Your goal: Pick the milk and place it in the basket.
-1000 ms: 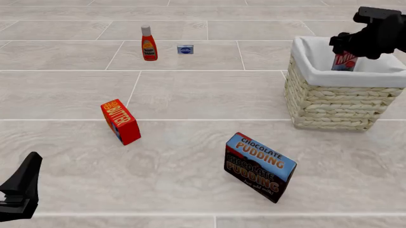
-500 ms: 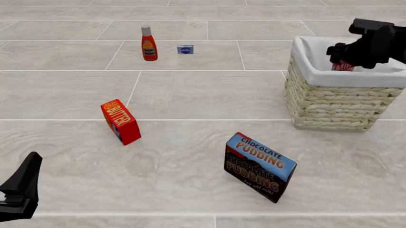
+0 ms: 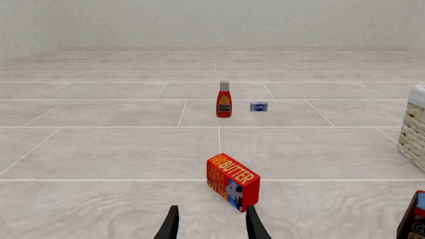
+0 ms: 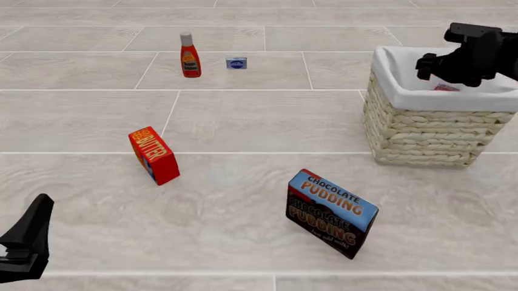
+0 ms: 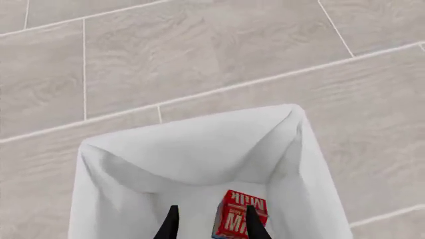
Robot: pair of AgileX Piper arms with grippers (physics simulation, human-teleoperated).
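Right wrist: milk (image 5: 240,219) inside basket (image 5: 186,149)

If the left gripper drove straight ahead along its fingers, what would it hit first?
Probably the butter box: it stands just past the left gripper, nearly between its open fingers, a little toward one side. Depth is unclear, so it might only clip it.

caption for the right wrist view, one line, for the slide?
Right gripper open above the basket, with the milk lying inside on the white liner.
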